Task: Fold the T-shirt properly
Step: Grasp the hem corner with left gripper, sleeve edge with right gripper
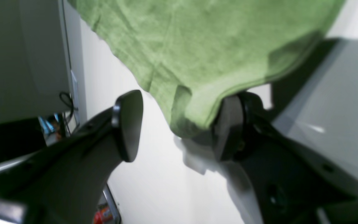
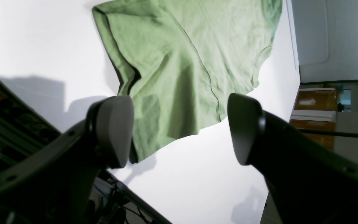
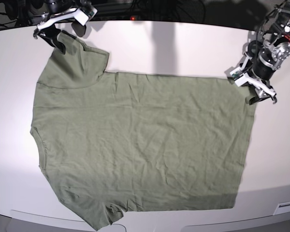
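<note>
The green T-shirt (image 3: 145,145) lies spread flat and wrinkled on the white table (image 3: 183,43), sleeves to the left and hem to the right in the base view. My left gripper (image 3: 256,94) is at the hem's far right corner. In the left wrist view the T-shirt (image 1: 197,46) has that corner between the jaws of the left gripper (image 1: 179,127), draped on one finger (image 1: 228,130) and apart from the other, so the gripper is open. My right gripper (image 3: 58,41) is at the far sleeve. In the right wrist view the right gripper (image 2: 179,129) is wide open, straddling the sleeve of the T-shirt (image 2: 182,46).
Dark cables and equipment (image 3: 135,7) line the table's far edge. The table's near edge (image 3: 183,226) runs just below the shirt. Wooden furniture (image 2: 315,105) stands beyond the table in the right wrist view.
</note>
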